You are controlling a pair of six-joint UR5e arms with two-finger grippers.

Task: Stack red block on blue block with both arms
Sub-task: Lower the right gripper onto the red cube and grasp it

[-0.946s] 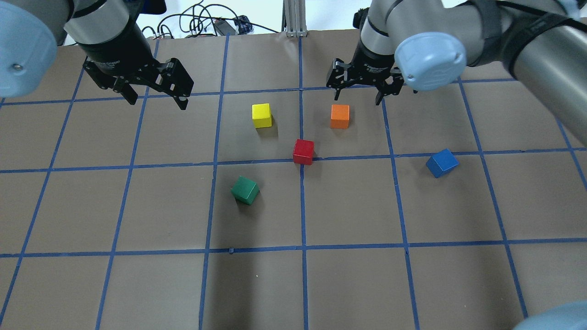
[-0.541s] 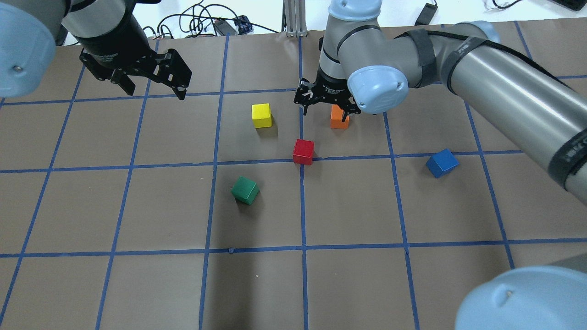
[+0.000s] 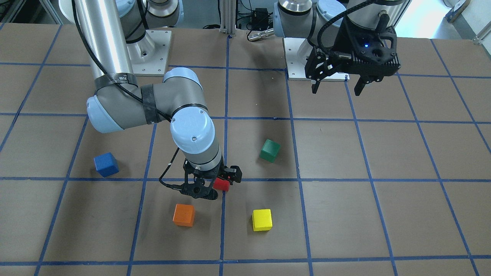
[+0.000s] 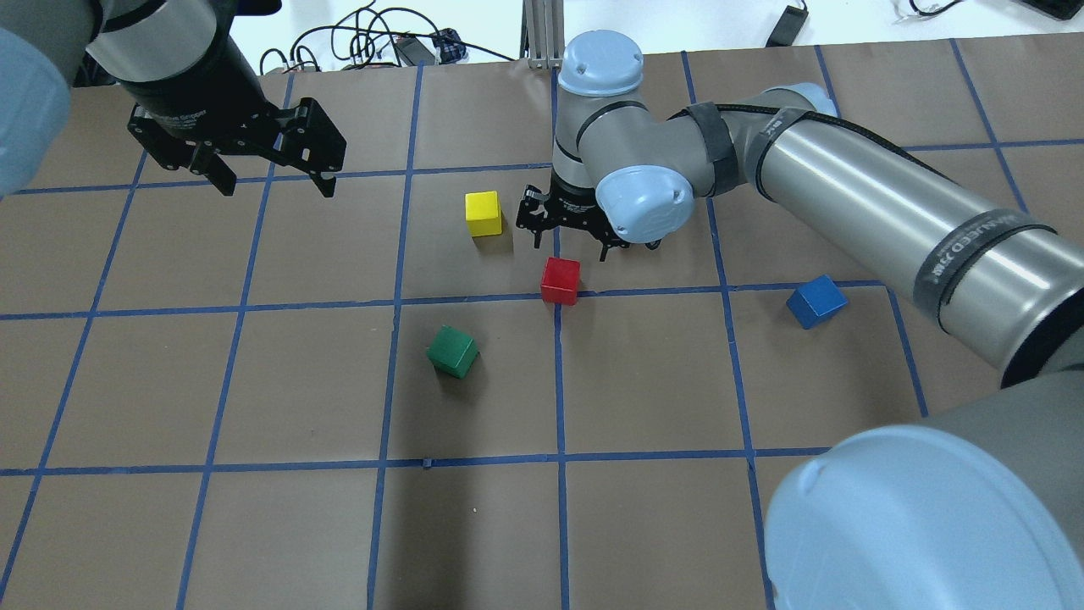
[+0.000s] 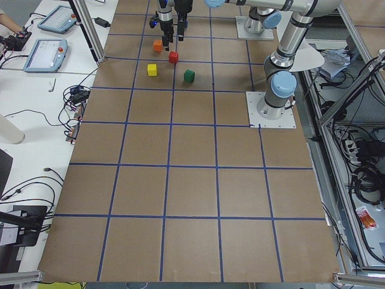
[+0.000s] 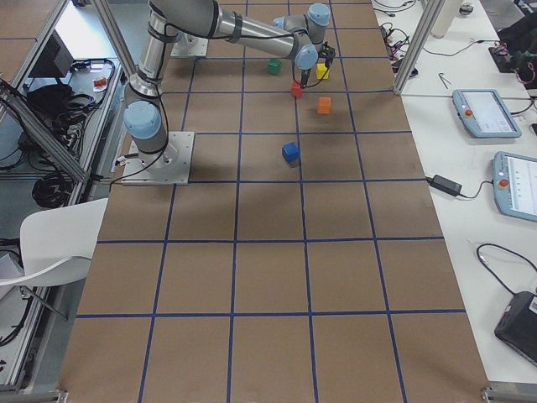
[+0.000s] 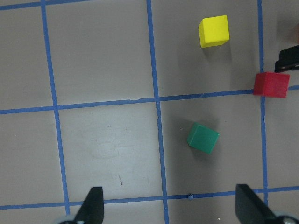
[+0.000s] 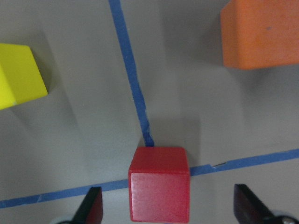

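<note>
Between the fingers of the right pincer (image 4: 570,251) now sits the red block (image 8: 160,183), a gap showing on either side of it in the wrist view, so nothing grips it yet. A moment ago this pincer hung out past the orange block (image 8: 261,35). It then crossed over that block, and it has now come in over the red one. Its jaws are spread wide and have not narrowed on the way. No block on the table (image 4: 254,381) has shifted.

For the task this reads as the end of the approach. The pincer looks lined up for the pick, and what remains is to settle down and close.

The blue block (image 4: 815,302) lies well off to the arm side of this pincer, turned askew to the grid lines and untouched. The left pincer (image 4: 276,188) has stayed about where it was, away from the blocks, its jaws also wide and holding nothing. The yellow block (image 4: 483,213) stands between the two pincers.
</note>
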